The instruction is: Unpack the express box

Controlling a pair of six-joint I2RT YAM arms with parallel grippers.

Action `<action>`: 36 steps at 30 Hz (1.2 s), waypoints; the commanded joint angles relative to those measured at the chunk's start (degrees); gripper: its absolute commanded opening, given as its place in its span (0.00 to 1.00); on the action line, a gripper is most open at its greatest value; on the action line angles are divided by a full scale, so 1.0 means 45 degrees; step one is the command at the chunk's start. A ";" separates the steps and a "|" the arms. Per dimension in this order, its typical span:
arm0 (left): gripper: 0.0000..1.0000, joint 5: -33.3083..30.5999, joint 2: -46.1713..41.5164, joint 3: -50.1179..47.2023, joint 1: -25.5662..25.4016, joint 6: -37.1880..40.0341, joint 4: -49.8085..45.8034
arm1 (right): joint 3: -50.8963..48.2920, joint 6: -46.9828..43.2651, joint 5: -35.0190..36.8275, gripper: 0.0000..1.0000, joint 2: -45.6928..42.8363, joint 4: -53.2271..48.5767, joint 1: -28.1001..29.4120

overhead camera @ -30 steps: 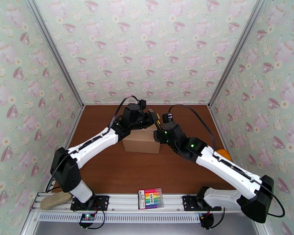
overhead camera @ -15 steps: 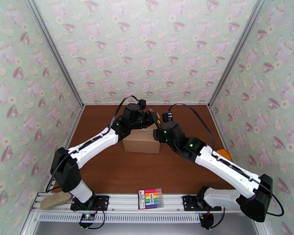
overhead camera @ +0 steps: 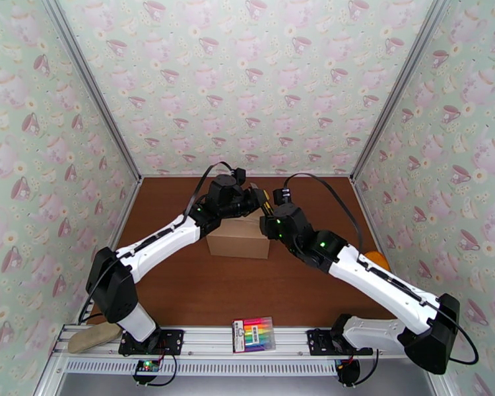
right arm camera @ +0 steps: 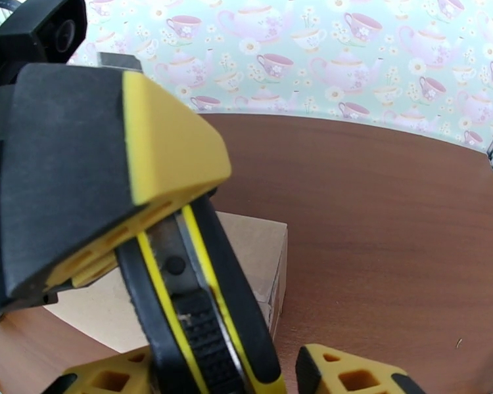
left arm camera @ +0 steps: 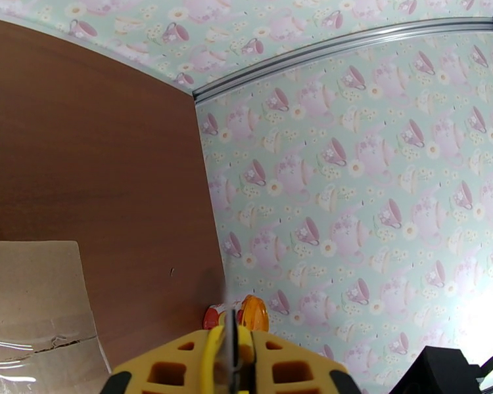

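Express box sits near the middle of the table, long side toward us, both wrists meeting just above its far edge. Top lies flat, flaps down.

Left gripper: we see its yellow fingers pressed together on the thin spine of a utility knife. The knife's black-and-yellow handle, with a ribbed slider, slants down toward the right wrist camera.

Right gripper: fingers stand apart, one on either side of the knife handle. The right finger shows a clear gap from it; we cannot tell whether the left one touches.

Surface: dark brown wood-grain laminate, matte. Walls on three sides wear pale green paper printed with pink teapots and cups, with aluminium posts in the far corners.

Box is plain tan corrugated card. A glossy strip of clear tape crosses its top, with a jagged line through it.

A flat pack of rainbow markers lies on the near rail. An orange rounded object sits by the right wall.
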 commanded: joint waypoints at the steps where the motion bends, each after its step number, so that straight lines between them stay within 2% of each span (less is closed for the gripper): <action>1: 0.00 -0.0109 0.0169 -0.0074 0.0009 -0.0151 0.0408 | 0.0341 0.0047 0.0185 0.50 -0.0052 0.0214 0.0008; 6: 0.00 -0.0110 0.0136 -0.0059 -0.0004 -0.0212 0.0467 | 0.0287 0.0050 0.0232 0.55 -0.0009 0.0234 0.0001; 11: 0.00 -0.0090 0.0124 -0.0035 0.0038 -0.0270 0.0506 | 0.0272 0.0026 0.0261 0.55 0.0046 0.0270 0.0000; 19: 0.00 -0.0011 0.0114 -0.0075 0.0024 -0.0405 0.0628 | 0.0288 -0.0071 0.0359 0.39 0.0123 0.0263 0.0011; 25: 0.00 0.0008 0.0110 -0.0113 0.0057 -0.0409 0.0663 | 0.0301 -0.0059 0.0364 0.23 0.0124 0.0194 0.0018; 30: 0.00 0.0007 0.0017 -0.0317 0.0219 -0.0552 0.0856 | 0.0310 -0.0098 0.0260 0.00 0.0086 0.0041 0.0013; 36: 0.01 0.0008 -0.0129 -0.0524 0.0393 -0.0681 0.1092 | 0.0259 -0.0043 0.0225 0.00 0.0009 -0.0098 0.0001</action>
